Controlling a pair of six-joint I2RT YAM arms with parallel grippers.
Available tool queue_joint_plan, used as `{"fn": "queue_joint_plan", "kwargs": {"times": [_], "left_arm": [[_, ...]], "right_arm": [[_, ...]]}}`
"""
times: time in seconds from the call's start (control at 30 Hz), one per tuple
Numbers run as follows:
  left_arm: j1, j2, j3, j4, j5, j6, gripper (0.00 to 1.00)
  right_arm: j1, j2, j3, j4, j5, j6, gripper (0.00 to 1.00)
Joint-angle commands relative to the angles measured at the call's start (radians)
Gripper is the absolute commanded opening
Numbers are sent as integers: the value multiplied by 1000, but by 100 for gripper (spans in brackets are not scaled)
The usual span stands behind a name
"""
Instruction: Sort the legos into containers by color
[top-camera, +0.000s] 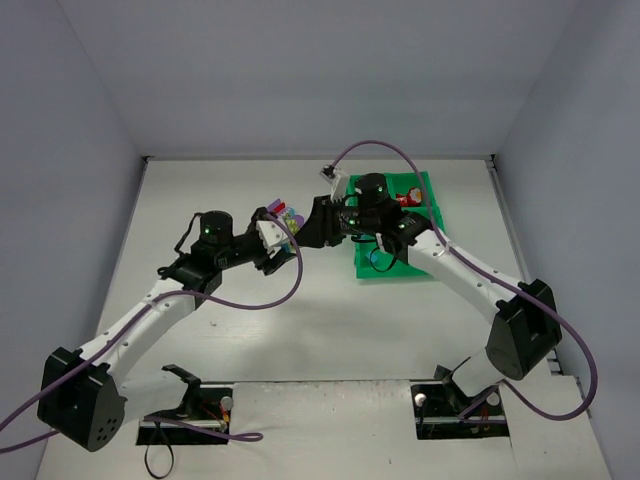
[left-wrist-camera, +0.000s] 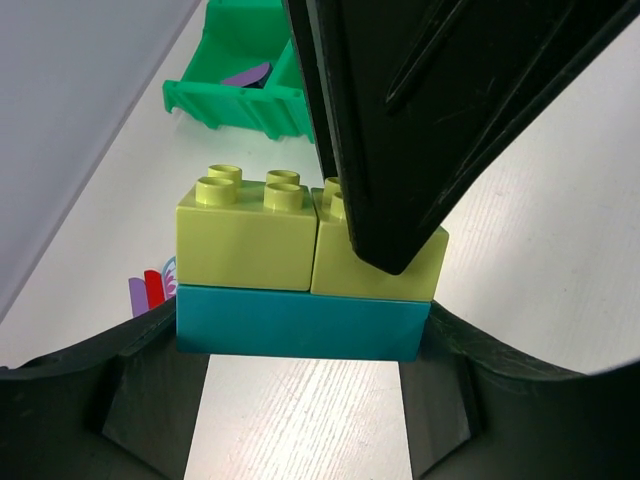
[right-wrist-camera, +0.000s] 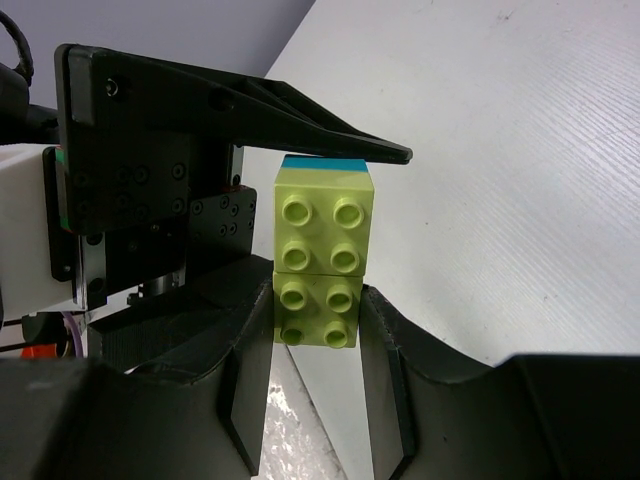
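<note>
Clamping the teal brick: left gripper (left-wrist-camera: 300, 340), its two fingers closed against the ends of the teal brick (left-wrist-camera: 300, 322).
Seated on it: two yellow-green bricks side by side, pressed onto the teal brick, studs facing away from it.
Right gripper (right-wrist-camera: 316, 345): fingers closed on the pinched yellow-green brick (right-wrist-camera: 317, 312), one on each side; in the left wrist view one black finger (left-wrist-camera: 400, 120) covers most of that brick.
Free yellow-green brick (left-wrist-camera: 245, 235): touching the pinched one, with no finger on it.
Stack's place: between the two grippers, about midway between the left and right edges of the bench (top-camera: 300, 330), nearer the far edge than the near one.
Loose bricks (top-camera: 291, 213): a small purple, red and blue cluster on the bench just beyond the left gripper, on its far side.
Tray (top-camera: 428, 190): bright green, towards the far right corner, partly covered by the right arm.
Tray contents seen: a red brick (top-camera: 407, 197) in a far compartment, and a purple piece (left-wrist-camera: 245, 75) in another; a blue piece also shows in the near compartment.
</note>
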Motion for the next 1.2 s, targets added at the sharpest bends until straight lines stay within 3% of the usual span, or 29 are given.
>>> {"fn": "queue_joint_plan", "kwargs": {"times": [0.0,0.7,0.83,0.87,0.97,1.17], "left_arm": [[7,3,3,116,-33,-16,0],[22,26,-46,170,-54,-60,0],[20,12,-55,170,-42,-70,0],[22,5,-55,170,-39,-73,0],[22,-12,-58,153,-20,-79,0],[19,-61,-60,102,13,-89,0]], "right_arm": [[-18,-29,36,25,-44,-16,0],[-141,-128,7,-91,8,-57,0],[-214,-171,-15,-238,279,-97,0],[-230,-182,-29,-264,444,-99,0],[-311,-206,-68,-320,650,-73,0],[-474,-194,-162,-326,786,-27,4]]}}
